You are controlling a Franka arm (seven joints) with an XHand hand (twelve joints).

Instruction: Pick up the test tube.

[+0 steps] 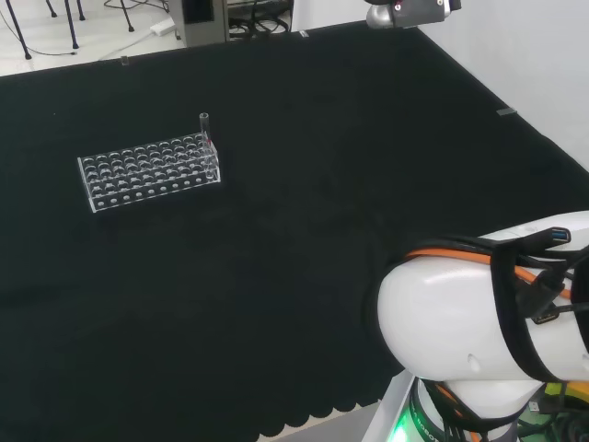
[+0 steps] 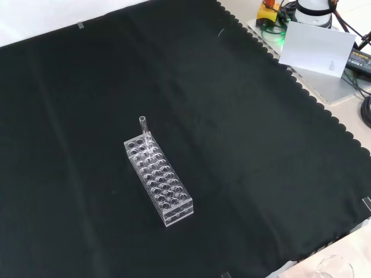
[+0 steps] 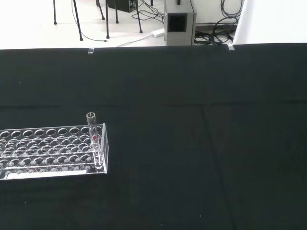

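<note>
Black cloth [image 1: 276, 276] over bench; pale floor [image 3: 38, 33] beyond, chair legs [image 3: 79, 19], grey box [image 3: 179, 21], cables [image 3: 225, 9].

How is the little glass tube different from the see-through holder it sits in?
The tube is thin and stands upright; the rack is a long, low block lying flat on the cloth. The tube is a single round pipe; the rack has rows of many holes. The tube sticks up above the rack's top at one end. Both are clear.
</note>
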